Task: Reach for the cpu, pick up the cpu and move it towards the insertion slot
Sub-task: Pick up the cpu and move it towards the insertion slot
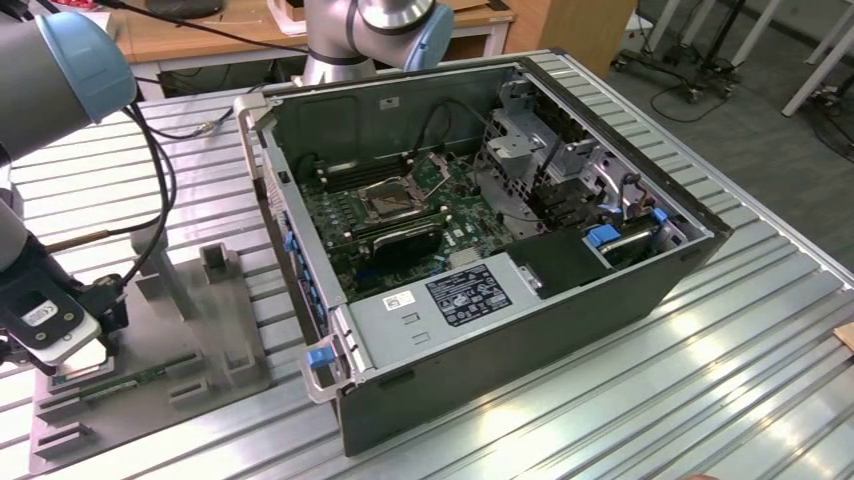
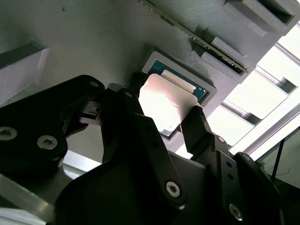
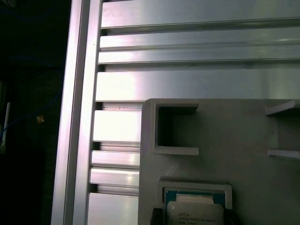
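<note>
Now the gripper (image 2: 165,105) straddles the cpu (image 2: 162,96), which lies flat in its recess on the grey tray (image 2: 93,42), well apart from the insertion slot (image 1: 391,200). Clamped or not, I cannot tell. Best squeeze squarely on opposite edges and lift straight, no tilting.

The case (image 1: 534,330) lies open, so the socket (image 1: 391,200) is free from above. A drive cage (image 1: 527,140) and loose cables (image 1: 441,120) crowd it on the exterior view's right. Upright blocks (image 1: 214,262) rise from the tray (image 1: 160,340) near the gripper (image 1: 70,365). Low recess walls ring the chip (image 2: 161,101).
</note>
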Controlling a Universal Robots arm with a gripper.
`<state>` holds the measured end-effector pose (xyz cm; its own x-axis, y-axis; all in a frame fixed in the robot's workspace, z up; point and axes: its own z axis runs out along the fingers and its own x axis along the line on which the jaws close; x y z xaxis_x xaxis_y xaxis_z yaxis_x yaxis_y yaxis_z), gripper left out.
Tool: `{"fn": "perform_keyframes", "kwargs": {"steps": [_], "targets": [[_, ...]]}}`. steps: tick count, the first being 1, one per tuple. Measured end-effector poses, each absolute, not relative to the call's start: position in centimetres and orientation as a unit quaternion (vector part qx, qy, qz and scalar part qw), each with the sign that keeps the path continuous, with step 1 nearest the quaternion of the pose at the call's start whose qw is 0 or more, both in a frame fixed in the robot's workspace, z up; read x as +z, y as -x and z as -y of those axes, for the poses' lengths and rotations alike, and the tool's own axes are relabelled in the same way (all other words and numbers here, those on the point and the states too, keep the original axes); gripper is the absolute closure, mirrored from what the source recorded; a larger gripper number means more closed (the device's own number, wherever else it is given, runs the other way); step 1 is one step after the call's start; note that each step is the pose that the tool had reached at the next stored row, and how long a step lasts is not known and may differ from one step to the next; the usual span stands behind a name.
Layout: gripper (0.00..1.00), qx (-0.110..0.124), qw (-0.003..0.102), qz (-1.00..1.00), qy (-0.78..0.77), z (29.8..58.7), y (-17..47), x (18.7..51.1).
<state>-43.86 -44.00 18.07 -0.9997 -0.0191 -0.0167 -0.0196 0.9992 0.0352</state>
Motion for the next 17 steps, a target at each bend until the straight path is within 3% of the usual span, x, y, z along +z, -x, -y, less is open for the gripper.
{"fn": "perform_keyframes", "kwargs": {"steps": [17], "targets": [[0.38, 0.018, 0.008, -1.0, 0.01, 44.0, 43.87, 18.41]]}}
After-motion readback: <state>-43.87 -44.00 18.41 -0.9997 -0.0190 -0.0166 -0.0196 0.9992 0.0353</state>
